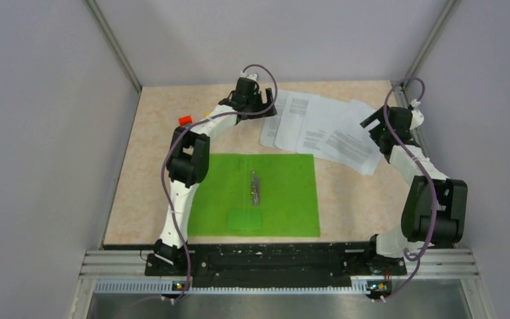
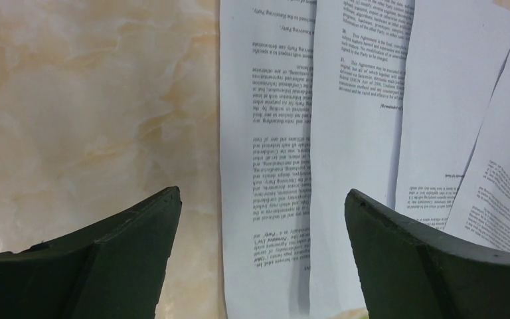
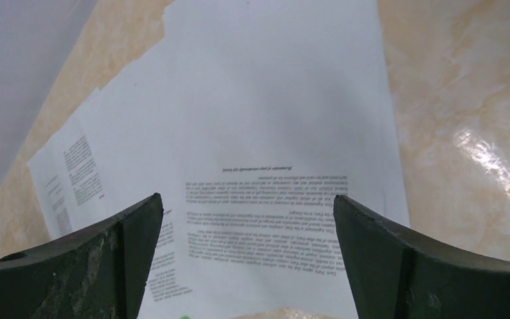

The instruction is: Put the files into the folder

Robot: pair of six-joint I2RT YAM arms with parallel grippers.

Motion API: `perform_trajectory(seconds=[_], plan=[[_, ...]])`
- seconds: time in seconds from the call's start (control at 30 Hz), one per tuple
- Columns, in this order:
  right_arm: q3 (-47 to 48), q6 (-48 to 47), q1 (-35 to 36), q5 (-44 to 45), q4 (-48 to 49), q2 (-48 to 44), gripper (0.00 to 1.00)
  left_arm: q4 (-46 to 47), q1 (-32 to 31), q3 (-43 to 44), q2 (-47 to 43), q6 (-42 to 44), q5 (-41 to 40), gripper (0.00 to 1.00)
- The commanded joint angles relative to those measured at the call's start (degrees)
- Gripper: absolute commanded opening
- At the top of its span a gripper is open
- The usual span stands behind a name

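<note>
Left gripper (image 2: 262, 194) and right gripper (image 3: 247, 199) gape empty; the loosely fanned files (image 1: 319, 129) beneath could scatter when pinched.

We see a beige, marble-patterned bench (image 1: 143, 179) enclosed by pale grey walls (image 1: 40, 133) with slanting metal struts (image 1: 114, 43) at the far corners, a small red block (image 1: 184, 120) lying on its far left part, and a ribbed aluminium rail (image 1: 106, 262) along its near edge.
</note>
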Motion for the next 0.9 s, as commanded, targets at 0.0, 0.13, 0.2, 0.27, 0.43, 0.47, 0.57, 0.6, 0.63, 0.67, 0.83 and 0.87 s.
perform_trajectory(seconds=[0.0,0.13,0.2,0.27,0.43,0.47,0.57,0.6,0.63,0.67,0.83,0.87], plan=[[0.2,1.2,-6.1,-4.3,7.8,5.2,0.98,0.5,1.1,8.6,4.5,0.6,3.9,0.98],[0.8,2.0,-9.7,-5.6,9.5,10.3,0.99,-1.0,1.2,14.0,9.7,-0.8,5.3,0.99],[0.9,2.1,-11.4,-5.8,9.5,12.2,0.99,-1.2,1.2,15.5,11.2,-1.9,5.4,0.99],[0.2,2.8,-13.1,-6.6,10.6,13.5,0.99,-1.2,1.3,16.7,12.3,-3.0,5.4,0.99],[2.4,2.6,-14.2,-6.6,9.5,17.5,0.99,-1.1,1.3,18.7,14.6,-5.2,6.3,0.99],[3.1,2.4,-14.1,-6.7,8.9,18.5,0.99,-1.0,1.2,19.0,15.1,-5.8,6.8,0.99],[5.5,1.8,-14.1,-8.0,7.8,21.3,0.99,-0.5,1.1,19.5,16.1,-7.8,8.6,0.99],[6.5,1.4,-13.9,-8.7,6.9,22.2,0.99,-0.4,1.0,19.6,16.3,-8.2,8.6,0.99],[7.5,0.8,-13.3,-9.4,6.0,23.1,0.99,-0.5,0.9,19.6,16.5,-8.5,8.7,0.99],[8.3,0.3,-12.6,-9.3,5.3,24.0,0.99,-0.6,0.9,19.6,16.6,-8.7,8.9,0.99],[12.2,-1.2,-8.1,-9.1,3.1,27.7,0.99,-1.0,0.7,19.7,17.0,-9.5,9.9,0.99],[13.2,-1.4,-7.3,-9.2,3.1,28.6,0.99,-1.2,0.7,19.7,17.0,-9.4,10.0,0.99]])
